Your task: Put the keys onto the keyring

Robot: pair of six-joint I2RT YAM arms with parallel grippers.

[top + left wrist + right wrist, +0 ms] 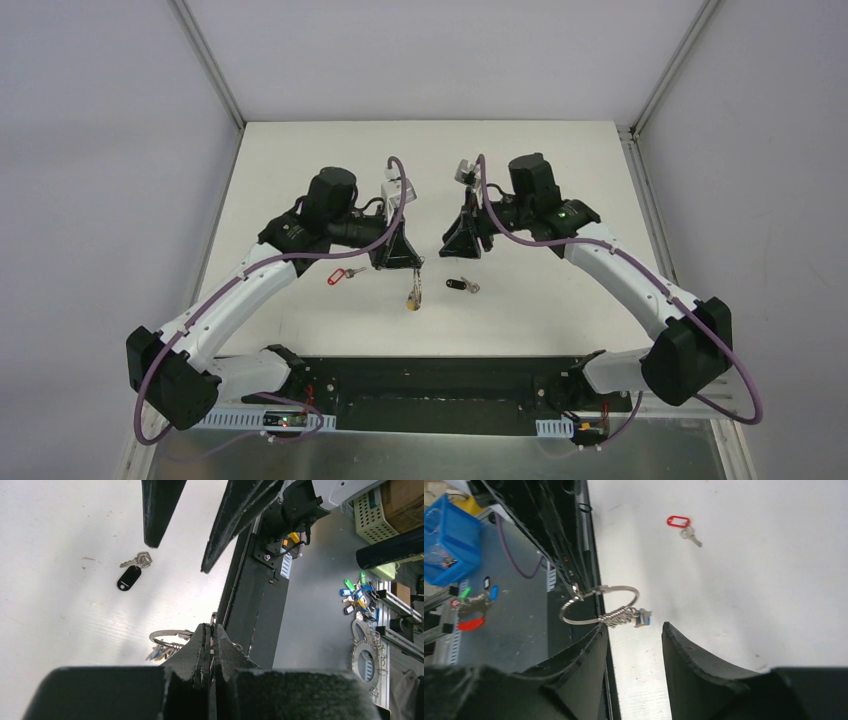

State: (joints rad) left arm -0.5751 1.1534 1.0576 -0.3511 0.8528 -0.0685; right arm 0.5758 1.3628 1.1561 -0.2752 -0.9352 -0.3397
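Yellow tag: lowest thing at centre of the top view, a small yellow plastic tag [411, 304] dangles at the bottom of the bunch. It's well clear of the white counter [560, 180].
Black key: there's the small silver key with a black plastic tag [458, 286], flat on the counter just right of the hanging bunch.
Red key: over on the left of centre, the small silver key with a red plastic tag [338, 273] also lies flat, apart from the ring.
Keyring: the thin silver metal keyring [634, 594] hangs in the air, centre-left in the right wrist view. Its silver keys [620, 615] and a blue plastic tag [644, 619] are bunched on the lower arc.
Left fingers: the left fingers [207, 652] are clamped tight together on the ring's wire, with the ring sticking out to one side.
Right fingers: the right fingers [681, 652] stand clearly apart with nothing between them, beside the ring and above the black key.
Handling: both loose keys look light, thin and slick, and lying flat they'll be hard to get under. The ring looks like stiff wire, but that bunch will likely swing.
Where to grip: my call is to pinch the black key by its tag or broad head, leaving the little loop at its head free to thread.
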